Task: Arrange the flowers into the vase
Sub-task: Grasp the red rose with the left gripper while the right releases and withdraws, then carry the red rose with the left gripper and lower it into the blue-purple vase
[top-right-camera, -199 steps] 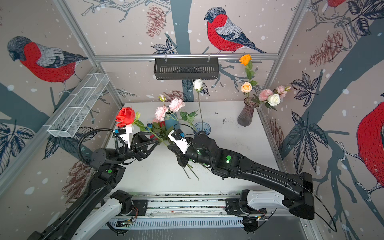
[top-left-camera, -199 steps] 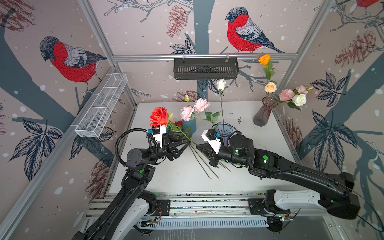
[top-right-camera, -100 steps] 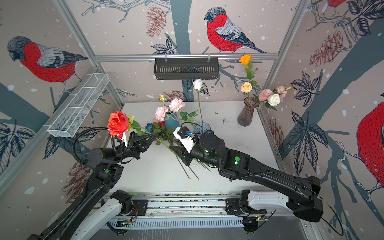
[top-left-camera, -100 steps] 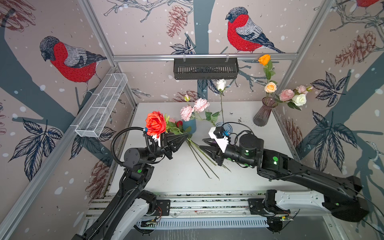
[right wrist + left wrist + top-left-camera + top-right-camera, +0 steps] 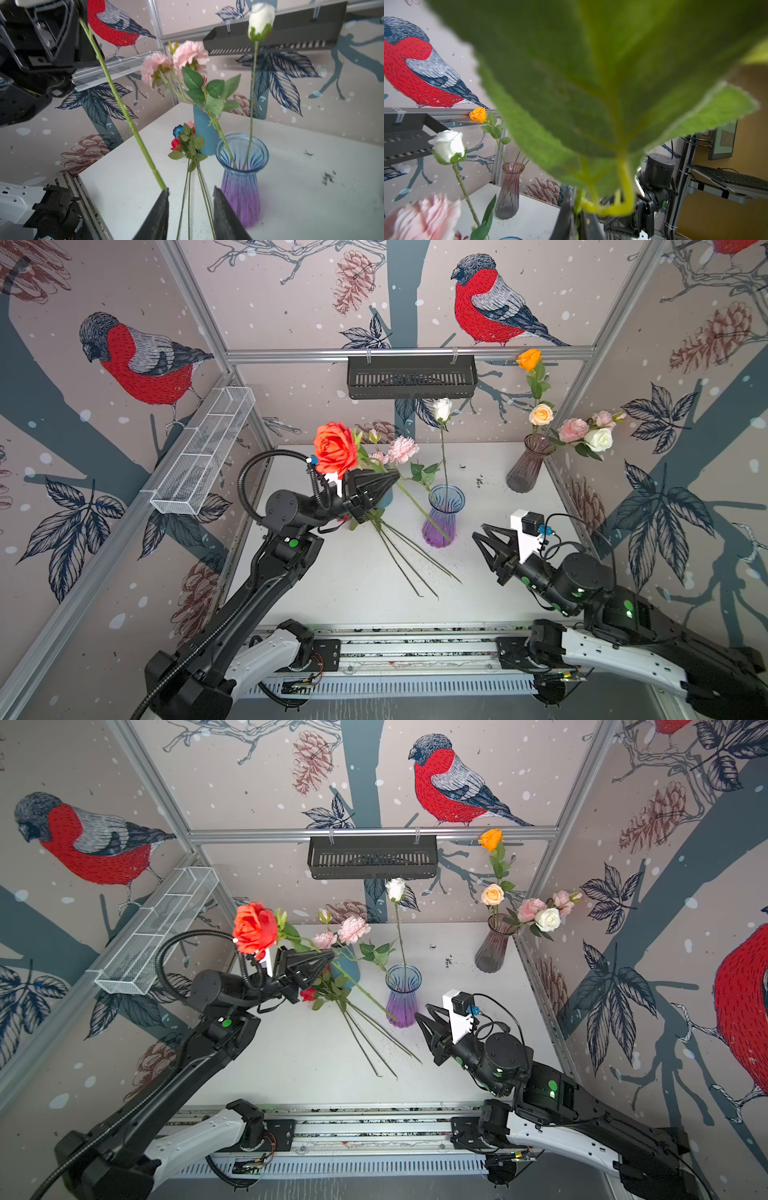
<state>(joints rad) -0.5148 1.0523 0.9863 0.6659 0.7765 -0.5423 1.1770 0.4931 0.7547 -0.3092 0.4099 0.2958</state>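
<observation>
Over the left rear of the bench [image 5: 332, 593], my left pincer [image 5: 392, 480] pinches the red rose [image 5: 334, 450] by its stem, my right pincer [image 5: 480, 531] spread and empty; carrying seems the step in hand, and next the stem tip needs steering into the mid-bench vase [image 5: 442, 516].

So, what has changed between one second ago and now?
The right gripper opened its fingers, released the red rose and drew back rightward. The left gripper closed on its stem and raised the rose. The purple vase, the loose flowers on the table and the far vase stayed put.
</observation>
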